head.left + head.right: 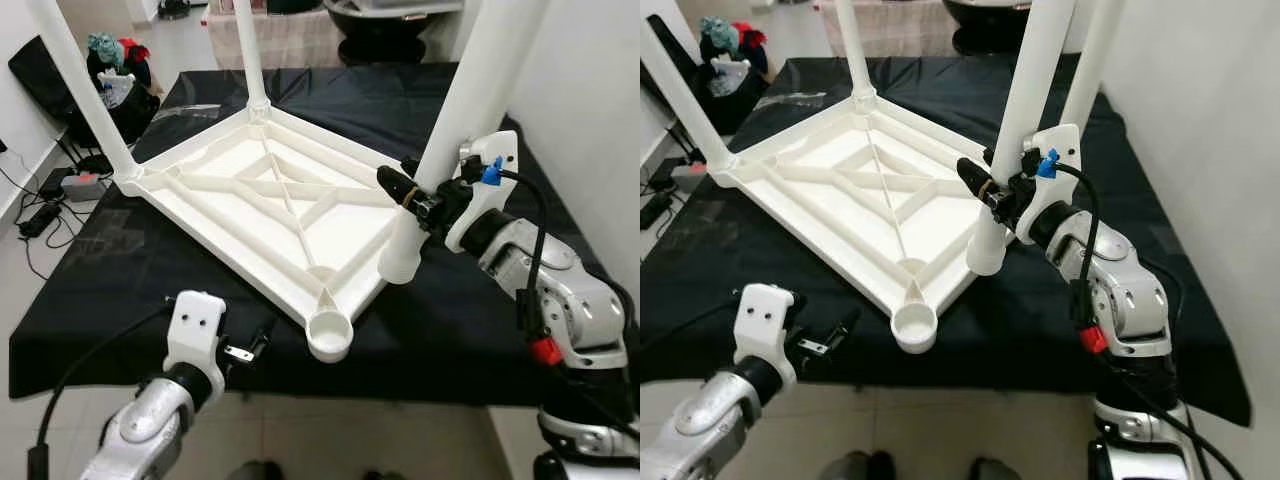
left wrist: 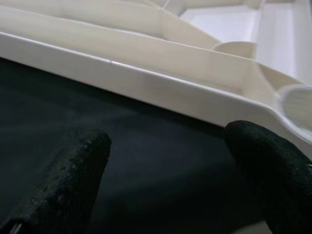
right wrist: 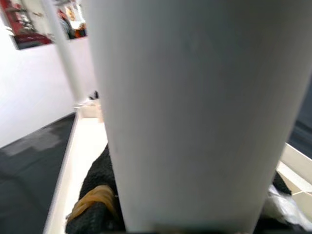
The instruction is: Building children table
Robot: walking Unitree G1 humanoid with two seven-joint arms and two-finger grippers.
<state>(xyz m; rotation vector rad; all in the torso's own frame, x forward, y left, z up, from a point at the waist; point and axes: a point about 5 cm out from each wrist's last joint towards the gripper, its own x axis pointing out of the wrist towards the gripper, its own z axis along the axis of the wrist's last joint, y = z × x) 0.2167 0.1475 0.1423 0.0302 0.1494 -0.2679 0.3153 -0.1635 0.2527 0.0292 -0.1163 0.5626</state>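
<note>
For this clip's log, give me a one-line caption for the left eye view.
Right gripper grips a white table leg over the upturned tabletop; corner socket empty, left gripper open nearby.

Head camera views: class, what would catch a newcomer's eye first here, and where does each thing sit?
A white upside-down children's table top lies on a black cloth, with three legs already upright in its corners. At the right, the right gripper is shut on a fourth white leg, whose foot hangs near the right edge, not in a socket. The near corner socket stands empty, and the left gripper hovers open beside it.
</note>
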